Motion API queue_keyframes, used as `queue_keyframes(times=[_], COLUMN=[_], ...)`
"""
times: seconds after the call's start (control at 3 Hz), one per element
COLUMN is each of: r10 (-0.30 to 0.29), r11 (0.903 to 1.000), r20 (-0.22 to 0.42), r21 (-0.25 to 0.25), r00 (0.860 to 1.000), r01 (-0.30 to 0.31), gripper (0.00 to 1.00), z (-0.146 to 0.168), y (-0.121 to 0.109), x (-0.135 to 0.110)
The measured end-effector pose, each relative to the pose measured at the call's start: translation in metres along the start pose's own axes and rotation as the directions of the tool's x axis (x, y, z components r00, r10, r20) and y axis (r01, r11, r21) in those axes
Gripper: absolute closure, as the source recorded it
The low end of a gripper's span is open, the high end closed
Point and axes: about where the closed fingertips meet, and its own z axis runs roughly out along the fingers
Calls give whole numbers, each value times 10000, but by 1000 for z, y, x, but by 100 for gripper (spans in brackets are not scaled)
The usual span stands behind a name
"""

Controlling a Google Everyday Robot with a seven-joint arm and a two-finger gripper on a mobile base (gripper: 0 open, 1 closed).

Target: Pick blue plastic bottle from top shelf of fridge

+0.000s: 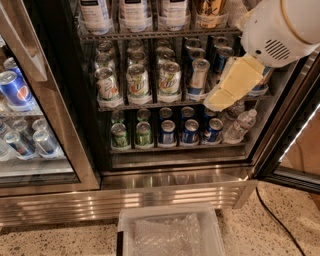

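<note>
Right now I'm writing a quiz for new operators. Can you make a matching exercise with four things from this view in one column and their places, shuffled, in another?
Things:
1. gripper
2. blue plastic bottle
3. small water bottle
4. Pepsi can

Places:
A. in the neighbouring cooler, on the left
B. on the top shelf
C. in front of the right end of the middle rack
D. at the right end of the bottom rack

Pairs: 1-C, 2-B, 3-D, 4-A
</note>
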Motion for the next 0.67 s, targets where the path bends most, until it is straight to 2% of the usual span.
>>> queue_keyframes(times=[0.33, 0.67], r10=[259, 625], r11=[9995, 9977], r20=[458, 1361], r21=[-202, 160], r00=[9986, 9887], r01=[-250, -653], gripper=[0, 0], z=[42, 78], y=[4, -3], x=[-14, -39])
